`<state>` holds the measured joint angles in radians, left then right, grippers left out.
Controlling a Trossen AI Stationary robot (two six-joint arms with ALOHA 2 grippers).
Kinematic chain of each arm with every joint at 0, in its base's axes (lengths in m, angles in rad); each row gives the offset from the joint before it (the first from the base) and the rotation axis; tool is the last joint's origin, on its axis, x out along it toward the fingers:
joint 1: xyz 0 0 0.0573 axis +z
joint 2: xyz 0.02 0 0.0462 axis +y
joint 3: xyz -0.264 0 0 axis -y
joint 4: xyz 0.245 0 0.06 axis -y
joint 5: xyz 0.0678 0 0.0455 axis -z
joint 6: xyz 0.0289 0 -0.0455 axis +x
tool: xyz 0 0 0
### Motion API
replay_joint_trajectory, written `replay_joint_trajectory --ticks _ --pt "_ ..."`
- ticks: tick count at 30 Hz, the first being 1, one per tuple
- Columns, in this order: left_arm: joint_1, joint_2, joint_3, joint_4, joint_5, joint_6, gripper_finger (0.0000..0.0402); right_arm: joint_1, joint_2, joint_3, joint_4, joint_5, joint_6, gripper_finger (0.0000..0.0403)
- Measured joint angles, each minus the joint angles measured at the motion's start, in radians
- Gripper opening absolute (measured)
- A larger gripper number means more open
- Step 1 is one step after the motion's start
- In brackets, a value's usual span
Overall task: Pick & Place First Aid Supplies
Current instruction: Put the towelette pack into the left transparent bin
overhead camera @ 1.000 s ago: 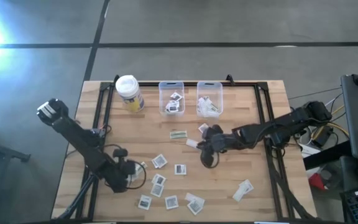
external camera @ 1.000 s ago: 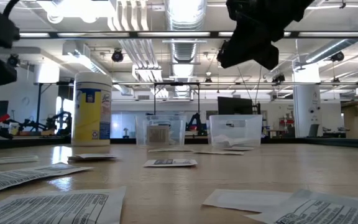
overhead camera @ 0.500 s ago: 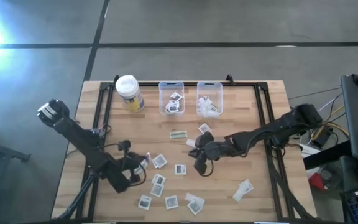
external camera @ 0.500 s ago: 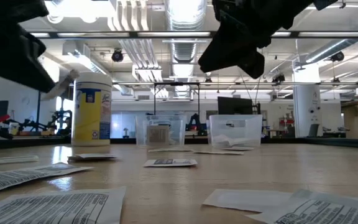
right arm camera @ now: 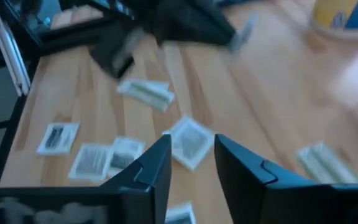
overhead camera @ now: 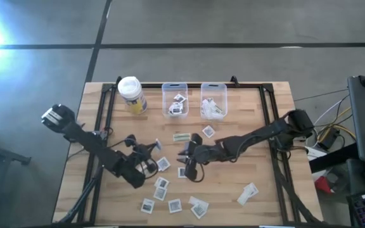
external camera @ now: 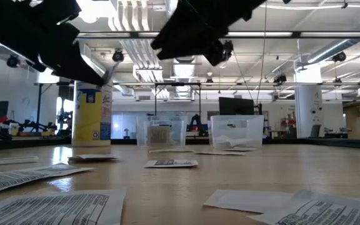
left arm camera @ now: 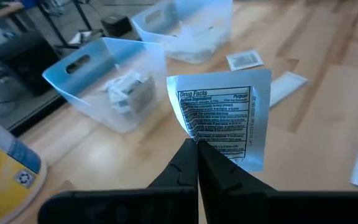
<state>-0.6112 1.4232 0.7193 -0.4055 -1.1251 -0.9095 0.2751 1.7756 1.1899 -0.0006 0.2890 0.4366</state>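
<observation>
The left gripper (left arm camera: 196, 144), centre-left in the high view, is clamped on a square white printed packet (left arm camera: 225, 121) held above the table. The right gripper (right arm camera: 188, 163), mid-frame, has its fingers apart over scattered flat white packets (overhead camera: 170, 190). Two clear rectangular plastic bins (overhead camera: 175, 99) stand in the upper centre, beside a yellow container with a white lid (overhead camera: 132, 94).

Held packet (left arm camera: 229, 121): we see it white, printed, upright, pinched by one corner.
Loose packets (overhead camera: 162, 185): flat, scattered on the table.

Bright ceiling lights, blurred right wrist view
</observation>
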Motion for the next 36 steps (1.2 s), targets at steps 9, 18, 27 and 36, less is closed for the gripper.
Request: replay_joint_trajectory --ticks 9,18,27,36 --pt "0.006 0.025 0.000 0.151 -0.127 0.150 0.0000 -0.028 0.054 0.118 -0.003 0.003 -0.171 0.0153" --pt "0.006 0.025 0.000 0.305 -0.163 0.347 0.0000 -0.027 0.090 0.179 -0.003 0.053 -0.299 0.0138" --pt "0.006 0.025 -0.001 0.309 -0.187 0.358 0.0000 -0.027 0.076 0.173 -0.011 0.081 -0.300 0.0123" --pt "0.006 0.025 -0.001 0.320 -0.213 0.358 0.0000 -0.030 0.076 0.173 -0.018 0.214 -0.283 0.0121"
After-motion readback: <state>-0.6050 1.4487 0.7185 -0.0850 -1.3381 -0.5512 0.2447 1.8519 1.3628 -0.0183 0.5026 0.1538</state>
